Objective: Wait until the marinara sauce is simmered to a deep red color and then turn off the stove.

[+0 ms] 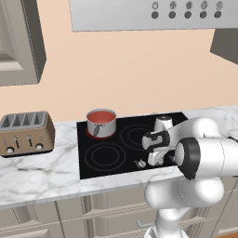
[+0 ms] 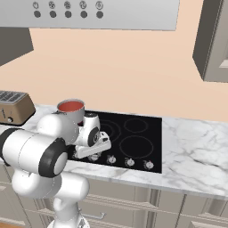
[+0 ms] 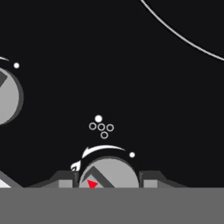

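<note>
While the white arm folds forward and low over the front edge of the stove (image 1: 116, 155), its gripper (image 3: 109, 181) reaches down at the knob row. The gripper fingers can be seen in both base views. In the hand view the jaws stand narrowed around a silver knob (image 3: 109, 175). The marinara sauce (image 1: 100, 116), red, sits in the steel saucepan (image 1: 103, 128) on the rear left burner, well apart from the toaster (image 1: 25, 133) on the counter (image 1: 37, 174).

A: Wall (image 1: 130, 74)? Peach, plain. Grey hood (image 1: 148, 14) up top, 5 btns
B: White marble counter (image 2: 196, 151), beige cabs (image 1: 18, 42) above & below. Brown 4-slot toaster (image 1: 25, 132) far left
</note>
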Available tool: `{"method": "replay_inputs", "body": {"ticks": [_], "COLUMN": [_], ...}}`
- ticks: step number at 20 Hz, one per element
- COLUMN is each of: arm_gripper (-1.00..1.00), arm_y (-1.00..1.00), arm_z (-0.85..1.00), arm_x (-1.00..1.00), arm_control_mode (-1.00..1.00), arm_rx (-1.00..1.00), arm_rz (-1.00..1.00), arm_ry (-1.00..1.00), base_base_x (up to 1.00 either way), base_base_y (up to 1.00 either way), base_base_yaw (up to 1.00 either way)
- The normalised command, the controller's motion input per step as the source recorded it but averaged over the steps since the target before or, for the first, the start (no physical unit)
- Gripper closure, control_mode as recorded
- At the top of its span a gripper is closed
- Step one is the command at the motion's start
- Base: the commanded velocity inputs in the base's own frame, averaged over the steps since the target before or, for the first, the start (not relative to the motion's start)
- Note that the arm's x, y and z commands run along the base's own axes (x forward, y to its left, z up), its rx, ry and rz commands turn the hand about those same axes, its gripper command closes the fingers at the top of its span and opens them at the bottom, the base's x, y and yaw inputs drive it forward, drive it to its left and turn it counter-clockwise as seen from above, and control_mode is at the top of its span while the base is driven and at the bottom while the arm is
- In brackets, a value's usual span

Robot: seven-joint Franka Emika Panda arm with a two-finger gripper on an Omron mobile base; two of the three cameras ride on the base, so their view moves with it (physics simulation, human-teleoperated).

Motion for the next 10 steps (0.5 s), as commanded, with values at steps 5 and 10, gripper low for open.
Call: {"method": "replay_inputs", "body": {"ticks": [5,10], "arm_gripper": [1.0,1.0], "arm_y": [-0.01,-0.08], "arm_z": [-0.03,0.0], "arm_x": [-0.09,-0.13], "arm_control_mode": [-1.0,-1.0], "arm_rx": [0.0,0.0], "arm_rz": [-0.16,-0.22], "arm_ry": [0.0,0.01], "base_base_x": [0.0,0.0], "base_base_y": [0.0,0.0], "base_base_yaw": [0.0,0.0]}}
